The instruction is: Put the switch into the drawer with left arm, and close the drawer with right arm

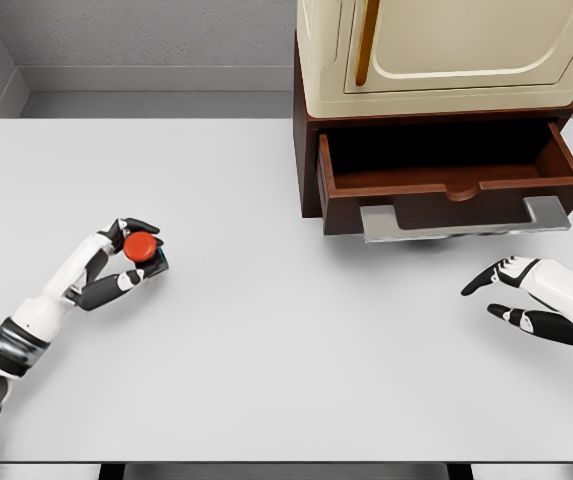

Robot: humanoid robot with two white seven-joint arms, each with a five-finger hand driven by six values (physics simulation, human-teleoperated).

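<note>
Small switch (143, 248) with a round red button on a dark base, sitting at about 9 o'clock on the white tabletop (266, 330), well apart from the brown drawer (453, 185), pulled wide open with a gray handle, up at 1 o'clock under a cream cabinet (446, 50). Left robot hand (116, 262) reaching in from 8 o'clock, arm tilted up and to the right, black-tipped fingers (142, 226) curled around the switch, gripping it. Right robot hand (516, 295) down at 4 o'clock, below the drawer, fingers loose and spread, pointing left, holding nothing.
</note>
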